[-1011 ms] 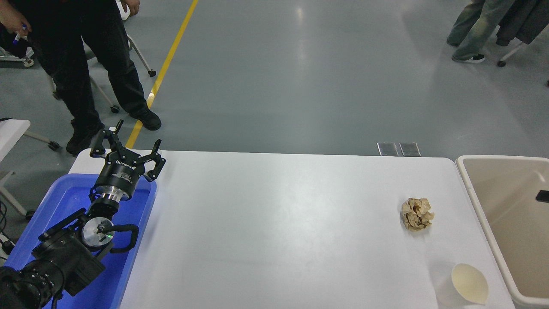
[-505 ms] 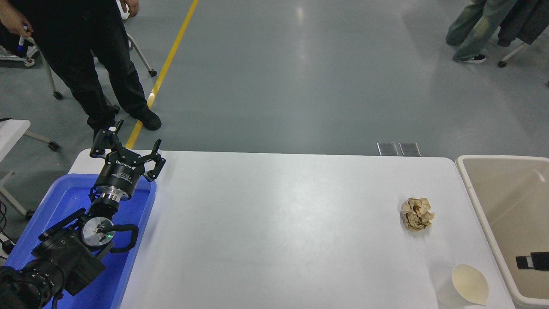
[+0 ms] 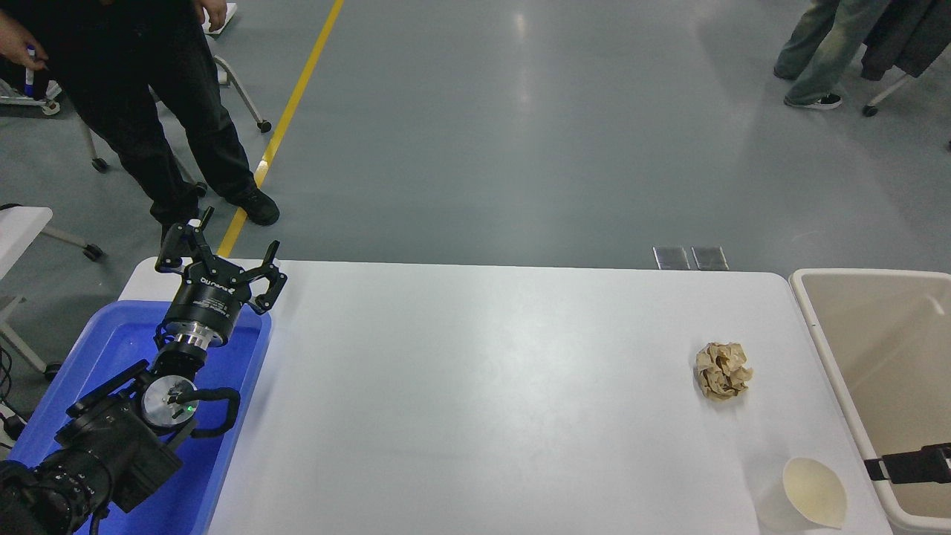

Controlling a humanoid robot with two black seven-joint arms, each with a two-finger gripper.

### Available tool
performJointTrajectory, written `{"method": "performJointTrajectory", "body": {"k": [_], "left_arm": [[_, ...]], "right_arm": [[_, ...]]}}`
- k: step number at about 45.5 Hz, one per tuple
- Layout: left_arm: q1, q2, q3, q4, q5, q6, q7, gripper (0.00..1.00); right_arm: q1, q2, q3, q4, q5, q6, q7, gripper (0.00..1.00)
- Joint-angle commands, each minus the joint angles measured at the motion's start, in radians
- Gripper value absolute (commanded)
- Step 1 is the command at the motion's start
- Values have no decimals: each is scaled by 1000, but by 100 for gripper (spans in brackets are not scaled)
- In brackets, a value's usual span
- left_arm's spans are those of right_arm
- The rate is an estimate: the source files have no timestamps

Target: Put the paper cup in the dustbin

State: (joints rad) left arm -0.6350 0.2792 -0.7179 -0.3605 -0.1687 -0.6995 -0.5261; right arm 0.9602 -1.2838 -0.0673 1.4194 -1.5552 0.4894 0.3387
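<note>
The paper cup [image 3: 811, 493] is small and white with a cream inside. It rests tilted on the white table [image 3: 483, 386] near its front right corner, mouth facing up and toward the camera. The beige dustbin [image 3: 869, 273] stands off the table's right end. Only a black tip of my right gripper [image 3: 905, 465] shows at the right edge, over the bin's near rim, just right of the cup and apart from it. My left gripper [image 3: 223, 249] is open and empty, parked over the blue tray at the lower left.
A crumpled brown paper ball [image 3: 722, 370] lies on the table behind the cup. A blue tray [image 3: 111, 342] sits under the left arm. A person in black [image 3: 148, 111] stands past the table's far left corner; another person's legs [image 3: 817, 52] are at the top right.
The black tip of my right gripper has moved from deep over the bin toward the camera and leftward, ending close beside the cup. The person at the top left has shifted slightly.
</note>
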Motion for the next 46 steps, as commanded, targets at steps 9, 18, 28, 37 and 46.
{"method": "performJointTrajectory", "body": {"k": [9, 18, 28, 37, 46], "left_arm": [[0, 0, 0, 0, 0, 3, 0, 100], [0, 0, 0, 0, 0, 5, 0, 100], [0, 0, 0, 0, 0, 5, 0, 100], [0, 0, 0, 0, 0, 6, 0, 100], [0, 0, 0, 0, 0, 6, 0, 100]], "right_arm": [[19, 130, -54, -79, 32, -12, -10, 100], [-27, 141, -48, -114, 29, -26, -9, 100], [-72, 162, -55, -169, 29, -75, -6, 100], [-121, 176, -59, -186, 30, -120, -3, 100], [-149, 192, -59, -198, 35, -167, -4, 100]]}}
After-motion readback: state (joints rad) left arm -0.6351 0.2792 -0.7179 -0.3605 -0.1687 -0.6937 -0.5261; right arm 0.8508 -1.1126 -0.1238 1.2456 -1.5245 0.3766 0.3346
